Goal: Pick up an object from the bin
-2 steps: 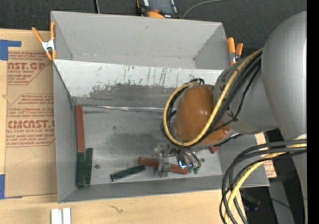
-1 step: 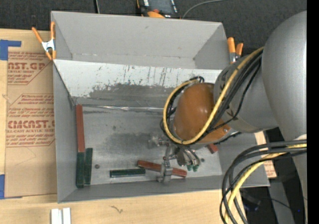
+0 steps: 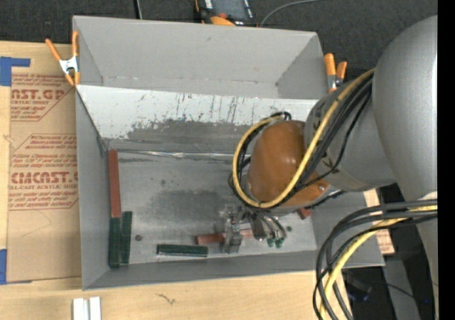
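Moderate, even light, bin [image 3: 199, 55] back wall brightest, faint shadows

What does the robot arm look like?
It is a fat, rounded silver-grey arm. Its wrist wears a smooth orange-brown cover, yellow and black cables loop around it, and a small metal gripper sits at the tip.

1. The arm [image 3: 405, 119] was cut off by the right edge and by the bottom edge of the view
2. Its orange cover [image 3: 274, 162] and its cables [image 3: 245, 148] hid the right part of the floor of the bin [image 3: 178, 190]
3. A small green thing [image 3: 276, 242] just beside the gripper [image 3: 234, 232] lay partly under the cables, and its shape could not be told
4. A small red piece [image 3: 304, 214] was mostly hidden under the cover
5. Whether the gripper touched the red-brown piece [image 3: 208, 240] near the front wall could not be told
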`<state>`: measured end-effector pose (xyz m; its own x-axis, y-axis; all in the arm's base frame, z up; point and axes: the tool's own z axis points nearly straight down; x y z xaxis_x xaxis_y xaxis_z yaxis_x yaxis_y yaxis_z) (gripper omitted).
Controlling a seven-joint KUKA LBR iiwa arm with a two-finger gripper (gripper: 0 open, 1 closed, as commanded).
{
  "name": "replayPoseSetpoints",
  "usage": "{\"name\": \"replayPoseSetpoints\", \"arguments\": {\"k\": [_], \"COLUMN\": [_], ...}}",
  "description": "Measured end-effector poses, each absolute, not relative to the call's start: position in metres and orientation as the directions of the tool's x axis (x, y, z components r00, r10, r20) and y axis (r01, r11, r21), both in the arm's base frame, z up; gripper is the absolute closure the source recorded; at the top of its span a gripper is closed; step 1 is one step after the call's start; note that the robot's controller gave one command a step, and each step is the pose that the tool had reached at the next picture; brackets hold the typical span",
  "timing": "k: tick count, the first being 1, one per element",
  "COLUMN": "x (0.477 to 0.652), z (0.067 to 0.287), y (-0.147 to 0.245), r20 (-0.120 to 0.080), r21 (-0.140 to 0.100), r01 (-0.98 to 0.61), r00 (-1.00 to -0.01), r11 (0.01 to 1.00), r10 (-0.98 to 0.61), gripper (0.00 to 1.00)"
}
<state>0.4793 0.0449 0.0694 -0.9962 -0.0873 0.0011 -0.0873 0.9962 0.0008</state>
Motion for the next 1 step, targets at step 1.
{"name": "replayPoseSetpoints", "arguments": {"k": [1], "x": [0.4919], "z": [0.2226], "y": [0.0220], "r20": [-0.009], "r21": [0.000], "r01": [-0.022], "r00": [-1.000], "r11": [1.000], "r10": [-0.022], "gripper": [1.00]}}
